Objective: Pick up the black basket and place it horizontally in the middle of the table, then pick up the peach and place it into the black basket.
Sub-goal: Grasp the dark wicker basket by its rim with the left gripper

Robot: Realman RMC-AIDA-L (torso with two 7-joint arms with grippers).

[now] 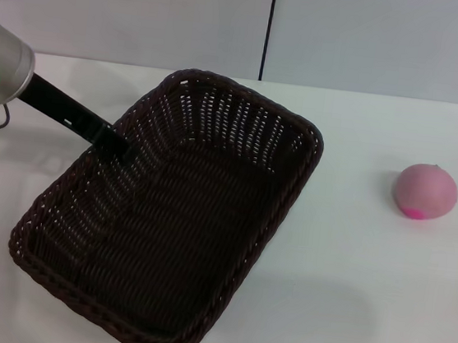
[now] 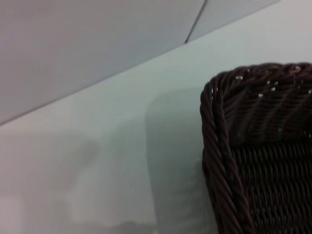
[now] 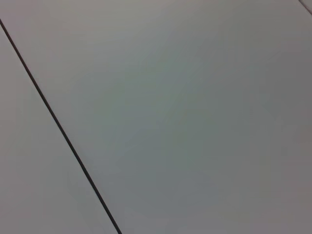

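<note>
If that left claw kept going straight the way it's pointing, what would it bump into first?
The left gripper is already at the black basket's left wall, so it would likely meet that woven wall or the inside floor first; depth is unclear.

Dark woven wicker basket (image 1: pixel 165 222): near corner cut off by the lower edge. Left gripper (image 1: pixel 118 146): fingertips merge with the dark rim, grip undeterminable.

setting: robot test bench, lab-like. evidence: plain white table (image 1: pixel 337 316) filling the lower frame, bare but for two props; pale panelled wall (image 1: pixel 148 13) across the top, with a dark vertical seam (image 1: pixel 269 27) at upper centre; metal robot arm (image 1: pixel 5 63) with a lit green ring at upper left. no domestic furnishings visible.
</note>
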